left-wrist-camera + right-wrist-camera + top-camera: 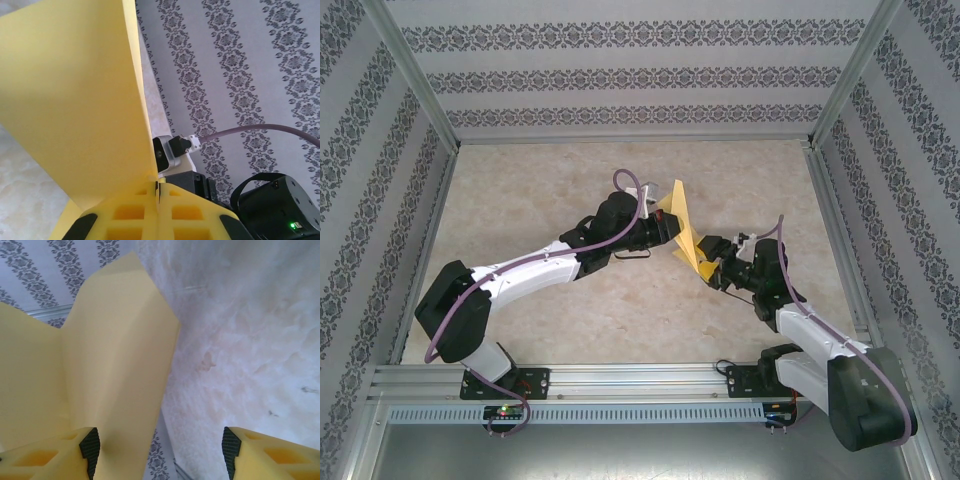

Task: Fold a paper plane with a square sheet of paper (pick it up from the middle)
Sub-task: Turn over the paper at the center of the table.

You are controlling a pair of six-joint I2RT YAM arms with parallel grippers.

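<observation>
Pressed together at the bottom of the left wrist view, the left jaws are clamped on the lower edge of the square sheet of paper (70, 100), which rises from them as a creased flap. From above, the sheet hangs in the air between the two arms, over the middle of the surface (570, 330), with its near-right end just beside the right jaws. Those stand wide apart: one black pad (90, 447) sits against the paper, the other well clear to the right. The step looks like a second pinch on the fold. To do it well, the right arm (820, 345) should bring the crease fully between its pads, square to the fold, before closing. The left grip should hold without pulling, since thin paper buckles easily.
</observation>
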